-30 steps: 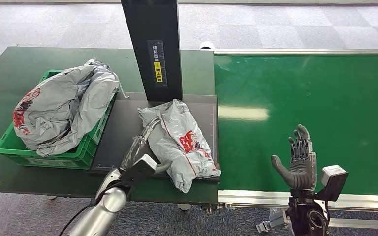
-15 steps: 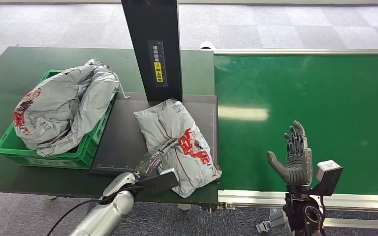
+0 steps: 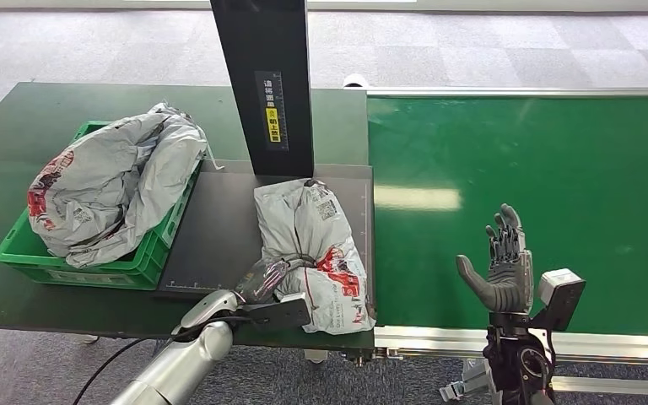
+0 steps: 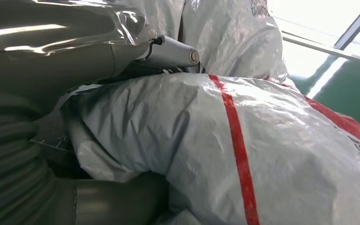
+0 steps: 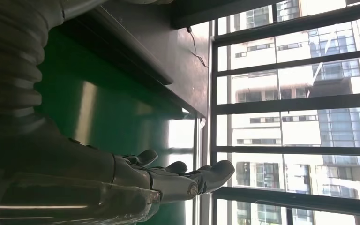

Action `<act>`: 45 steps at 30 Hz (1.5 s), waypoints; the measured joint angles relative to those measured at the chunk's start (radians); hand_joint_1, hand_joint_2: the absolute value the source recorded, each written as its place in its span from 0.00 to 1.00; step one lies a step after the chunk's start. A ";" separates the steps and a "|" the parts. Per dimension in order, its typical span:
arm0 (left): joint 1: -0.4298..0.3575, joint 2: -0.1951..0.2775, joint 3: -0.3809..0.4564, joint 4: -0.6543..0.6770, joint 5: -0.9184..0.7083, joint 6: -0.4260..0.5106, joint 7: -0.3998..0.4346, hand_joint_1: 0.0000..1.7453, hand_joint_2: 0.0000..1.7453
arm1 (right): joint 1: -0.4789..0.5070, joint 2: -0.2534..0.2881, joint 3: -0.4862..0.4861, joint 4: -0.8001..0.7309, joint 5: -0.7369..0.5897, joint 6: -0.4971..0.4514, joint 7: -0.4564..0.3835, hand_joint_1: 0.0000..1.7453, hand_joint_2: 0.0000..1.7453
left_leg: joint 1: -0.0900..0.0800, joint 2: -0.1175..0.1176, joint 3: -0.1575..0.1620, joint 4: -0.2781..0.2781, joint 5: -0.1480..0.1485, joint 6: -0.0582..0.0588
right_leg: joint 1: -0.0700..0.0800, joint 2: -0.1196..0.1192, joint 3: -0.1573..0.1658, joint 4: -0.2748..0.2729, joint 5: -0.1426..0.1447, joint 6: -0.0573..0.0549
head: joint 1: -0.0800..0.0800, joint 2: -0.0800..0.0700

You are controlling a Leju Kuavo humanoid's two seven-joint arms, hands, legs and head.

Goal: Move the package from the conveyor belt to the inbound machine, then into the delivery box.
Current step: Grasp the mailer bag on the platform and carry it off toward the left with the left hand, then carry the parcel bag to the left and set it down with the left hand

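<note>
A grey plastic package [image 3: 314,240] with red print lies on the black plate of the inbound machine [image 3: 215,236], its near end at the plate's front edge. My left hand [image 3: 270,283] grips the package's near left side, fingers curled over it. In the left wrist view the package [image 4: 262,154] bulges between a finger [image 4: 168,51] on one side and the thumb [image 4: 117,197] on the other. My right hand [image 3: 504,270] stands upright and open over the near edge of the green conveyor belt [image 3: 540,160], holding nothing. In the right wrist view the right hand [image 5: 168,180] shows straight fingers.
A green crate [image 3: 93,266] at the left holds a pile of grey packages [image 3: 110,186]. The machine's black column [image 3: 266,84] rises just behind the plate. A dark green table [image 3: 17,126] carries the crate and the machine.
My left hand has moved right along the package's near side and closed on it. The package has turned to lie lengthwise and shifted slightly right. The right hand has barely moved.
</note>
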 joint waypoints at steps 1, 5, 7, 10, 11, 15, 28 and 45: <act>0.000 0.000 0.000 -0.001 0.005 0.003 -0.005 0.99 1.00 | 0.000 0.001 -0.002 0.000 -0.002 0.002 0.000 0.00 1.00 | 0.000 0.000 0.000 0.000 0.000 0.000 | 0.000 0.000 0.000 0.000 0.000 0.000 | 0.000 0.000; 0.004 -0.002 0.002 -0.006 0.022 0.016 -0.031 1.00 1.00 | 0.000 0.005 -0.007 0.000 -0.020 0.013 0.000 0.00 1.00 | 0.000 0.000 0.001 0.000 0.000 0.000 | 0.000 0.000 0.000 0.000 0.000 0.000 | 0.000 0.000; 0.006 -0.003 0.004 -0.008 0.028 0.017 -0.040 1.00 1.00 | 0.000 0.006 -0.009 0.000 -0.023 0.014 0.001 0.00 1.00 | 0.000 0.000 0.001 0.000 0.000 0.000 | 0.000 0.000 0.000 0.000 0.000 0.000 | 0.000 0.000; 0.008 -0.005 0.005 -0.010 0.031 0.018 -0.045 1.00 1.00 | 0.000 0.008 -0.012 0.000 -0.025 0.014 0.001 0.00 1.00 | 0.000 0.000 0.001 0.000 0.000 0.000 | 0.000 0.000 0.000 0.000 0.000 0.000 | 0.000 0.000; 0.009 -0.005 0.005 -0.011 0.032 0.018 -0.045 1.00 1.00 | 0.000 0.009 -0.013 0.000 -0.025 0.014 0.001 0.00 1.00 | 0.000 0.000 0.001 0.000 0.000 0.000 | 0.000 0.000 0.000 0.000 0.000 0.000 | 0.000 0.000; 0.011 -0.007 0.006 -0.012 0.034 0.019 -0.047 1.00 1.00 | 0.000 0.010 -0.014 0.000 -0.026 0.014 0.001 0.00 1.00 | 0.000 0.000 0.001 0.000 0.000 0.000 | 0.000 0.000 0.000 0.000 0.000 0.000 | 0.000 0.000; 0.103 -0.011 0.060 -0.210 0.319 0.177 -0.289 1.00 1.00 | 0.001 0.014 -0.022 0.000 -0.043 0.013 0.005 0.00 1.00 | 0.000 0.001 -0.001 0.000 0.000 0.000 | 0.000 0.001 -0.002 0.000 0.000 0.000 | 0.000 0.000; 0.225 0.071 0.034 -0.794 0.496 0.707 -0.306 1.00 1.00 | 0.014 0.003 -0.022 0.000 -0.114 0.016 -0.005 0.00 1.00 | 0.000 0.001 -0.003 0.000 0.000 0.000 | 0.000 0.001 -0.004 0.000 0.000 0.000 | 0.000 0.000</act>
